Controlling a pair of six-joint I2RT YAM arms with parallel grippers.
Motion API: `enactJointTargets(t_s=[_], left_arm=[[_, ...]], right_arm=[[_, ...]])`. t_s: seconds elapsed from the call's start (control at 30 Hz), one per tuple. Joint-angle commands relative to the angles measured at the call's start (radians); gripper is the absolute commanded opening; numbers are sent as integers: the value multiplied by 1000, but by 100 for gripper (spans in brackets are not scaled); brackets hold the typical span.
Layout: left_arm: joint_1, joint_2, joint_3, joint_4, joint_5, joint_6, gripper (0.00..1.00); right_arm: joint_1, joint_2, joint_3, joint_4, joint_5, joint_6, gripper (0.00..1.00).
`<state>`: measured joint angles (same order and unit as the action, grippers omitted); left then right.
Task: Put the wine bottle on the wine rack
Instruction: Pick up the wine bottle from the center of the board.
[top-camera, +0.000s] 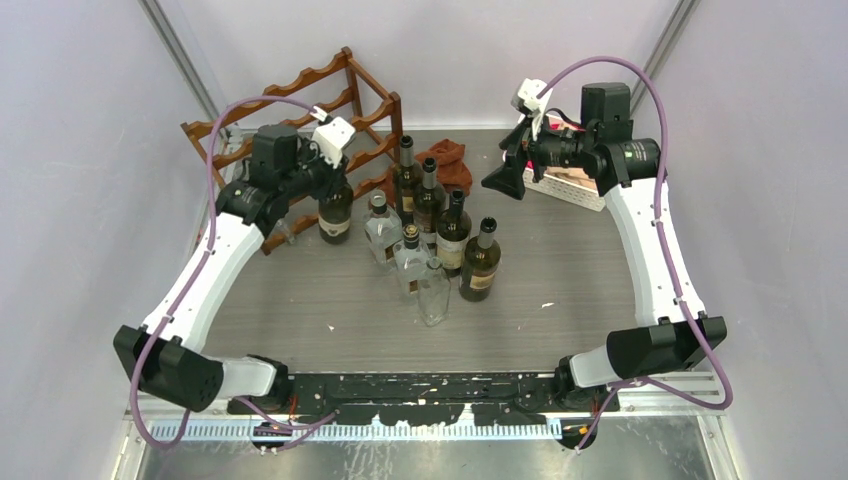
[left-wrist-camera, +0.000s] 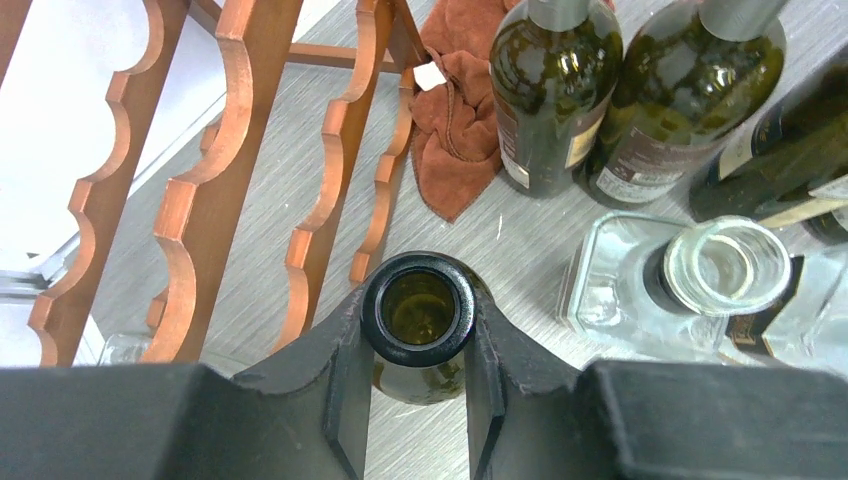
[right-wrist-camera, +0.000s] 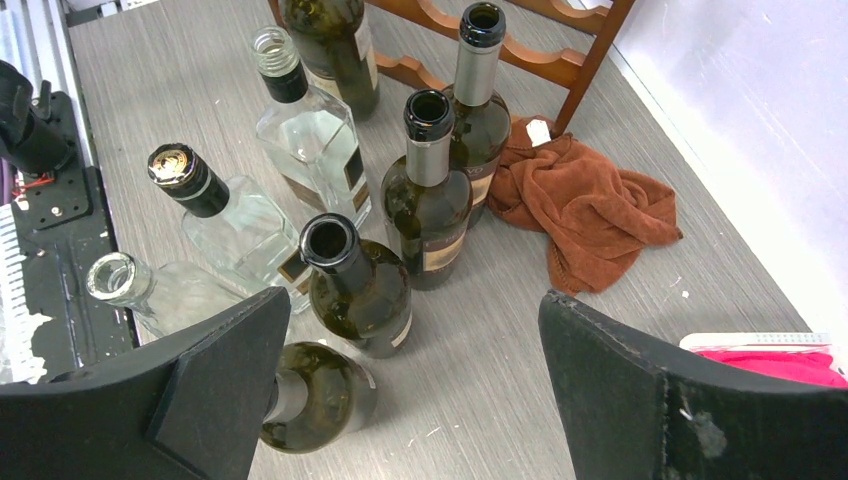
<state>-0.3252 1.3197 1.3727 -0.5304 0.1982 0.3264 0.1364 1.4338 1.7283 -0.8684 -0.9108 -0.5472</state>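
My left gripper (top-camera: 335, 178) is shut on the neck of a dark green wine bottle (top-camera: 335, 212) that stands upright just in front of the wine rack (top-camera: 300, 95). In the left wrist view both fingers press the bottle's open mouth (left-wrist-camera: 417, 310), with the rack's scalloped rails (left-wrist-camera: 215, 170) right beside it on the left. My right gripper (top-camera: 505, 178) is open and empty, held high at the back right. In its view (right-wrist-camera: 415, 340) several other bottles stand below, and the rack (right-wrist-camera: 520, 45) shows at the top.
Several dark wine bottles (top-camera: 452, 232) and clear glass bottles (top-camera: 412, 262) cluster mid-table. The clear bottles there stand upright. A brown cloth (top-camera: 448, 165) lies behind them. A white basket (top-camera: 570, 185) with something red stands at the back right.
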Motion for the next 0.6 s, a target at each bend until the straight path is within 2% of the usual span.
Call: enactJointTargets(t_s=[0.0, 0.57], left_arm=[[3, -99, -5, 111, 40, 84, 0], [-1, -217, -134, 170, 81, 306, 0]], right_arm=[[5, -1, 16, 11, 1, -20, 100], [6, 12, 27, -12, 3, -33, 100]])
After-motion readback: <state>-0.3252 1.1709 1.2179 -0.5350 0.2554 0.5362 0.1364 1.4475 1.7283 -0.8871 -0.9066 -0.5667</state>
